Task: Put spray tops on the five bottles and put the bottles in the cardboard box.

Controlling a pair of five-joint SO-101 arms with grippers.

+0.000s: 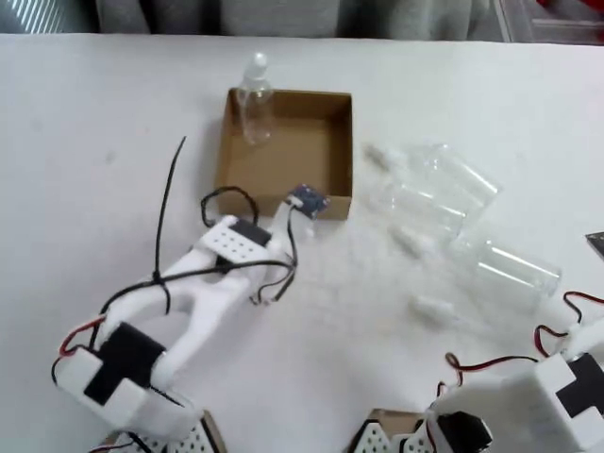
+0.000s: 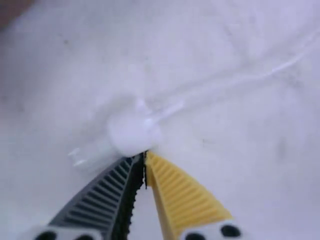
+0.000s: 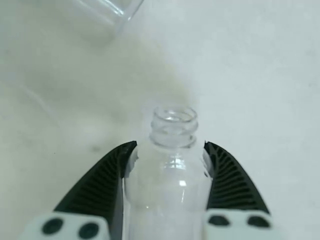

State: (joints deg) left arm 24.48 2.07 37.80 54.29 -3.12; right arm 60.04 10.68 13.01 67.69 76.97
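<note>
The white bench runs to its far edge along the top of the high view. One wide bare stretch lies left of the cardboard box, and another lies between the box's near wall and the arm bases. The left arm lies diagonally from the near left corner, with its wrist over the box's near right corner. The right arm sits at the near right corner.

The left claw is closed, its grey finger and yellow finger meeting at the tips. A white spray top touches those tips, and its thin dip tube trails away over the bench. Whether the tips actually pinch it cannot be told.

The right claw is clamped on a clear open-necked bottle, with one black finger on each side of the shoulder. The neck projects beyond the tips. A second bottle end lies farther off on the bench.

A capped bottle stands upright in the box's far left corner. To the right of the box, three clear bottles lie on their sides close together. Three loose spray tops lie beside them. Together they crowd the bench between the box and the right arm.
</note>
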